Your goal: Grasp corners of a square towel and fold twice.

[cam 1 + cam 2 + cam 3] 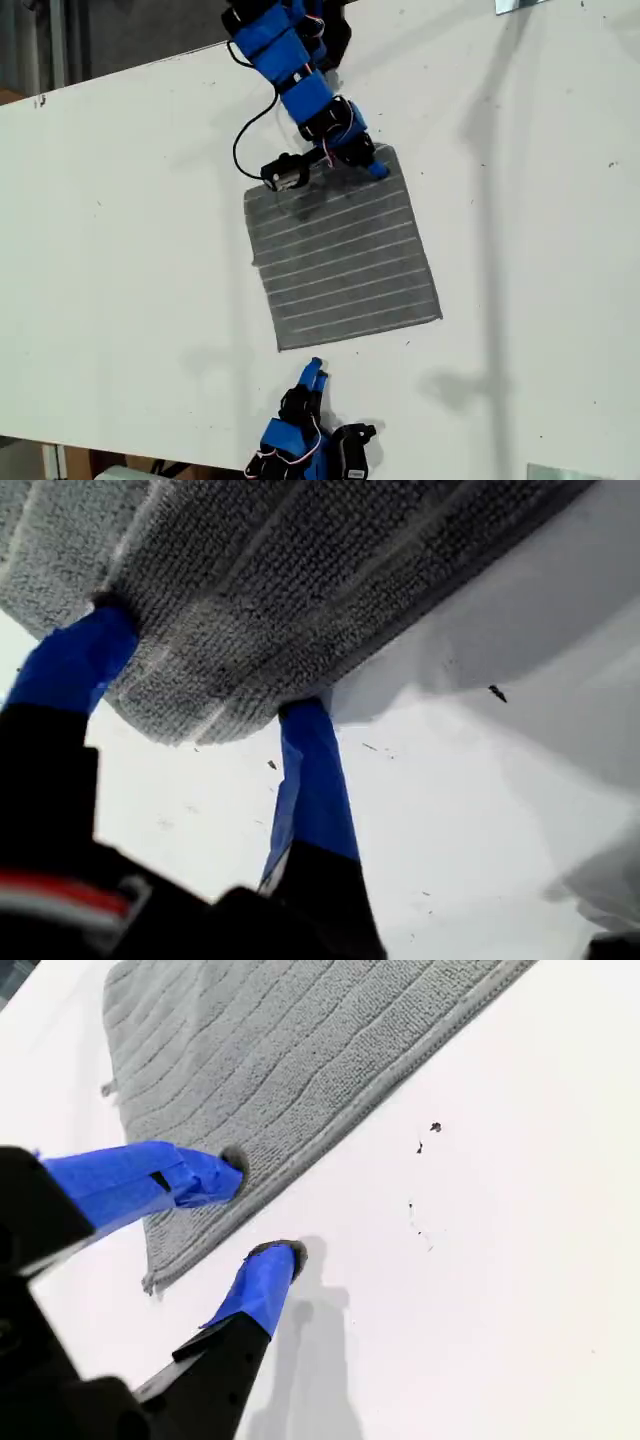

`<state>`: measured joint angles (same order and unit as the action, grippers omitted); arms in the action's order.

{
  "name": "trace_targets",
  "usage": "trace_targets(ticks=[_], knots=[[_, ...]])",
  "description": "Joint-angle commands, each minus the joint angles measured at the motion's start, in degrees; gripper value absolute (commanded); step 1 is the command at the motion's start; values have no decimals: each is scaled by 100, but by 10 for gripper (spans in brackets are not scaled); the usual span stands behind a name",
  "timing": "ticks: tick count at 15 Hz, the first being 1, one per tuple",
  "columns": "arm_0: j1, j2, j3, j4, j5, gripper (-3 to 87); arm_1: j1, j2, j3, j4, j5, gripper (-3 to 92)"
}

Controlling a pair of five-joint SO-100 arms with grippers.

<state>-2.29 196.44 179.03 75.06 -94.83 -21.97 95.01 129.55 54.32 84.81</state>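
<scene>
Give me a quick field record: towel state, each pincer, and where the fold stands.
towel: square towel lying flat on the white table, unfolded
first pincer: my first gripper at the towel's far edge in the exterior view, fingers astride the lifted cloth edge; closure not clear
second pincer: my second gripper open, near the towel's near edge, one finger over the cloth, one over bare table
fold: not yet started
</scene>
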Motion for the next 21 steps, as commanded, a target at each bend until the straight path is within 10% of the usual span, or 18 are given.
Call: trace_targets(ticks=[1,5,8,9,11,21], knots=[[352,-18,18,-229,-316,126,229,-264,-439,-114,-141,-1],[1063,-3665,-2013,-1327,-738,111,281,-281,-563,-105,-141,-1],[1538,-9817,-8121,870,9,156,202,-281,-554,-70,-105,-1],[1705,-10679,-9026,729,220,157,141,-290,-554,-70,-70,-1],[2101,-11751,-9642,-413,387,160,62,-369,-545,-105,-35,-1],[2927,-14045,-11760,-650,-360,195,-44,-563,-554,-343,-26,-1]])
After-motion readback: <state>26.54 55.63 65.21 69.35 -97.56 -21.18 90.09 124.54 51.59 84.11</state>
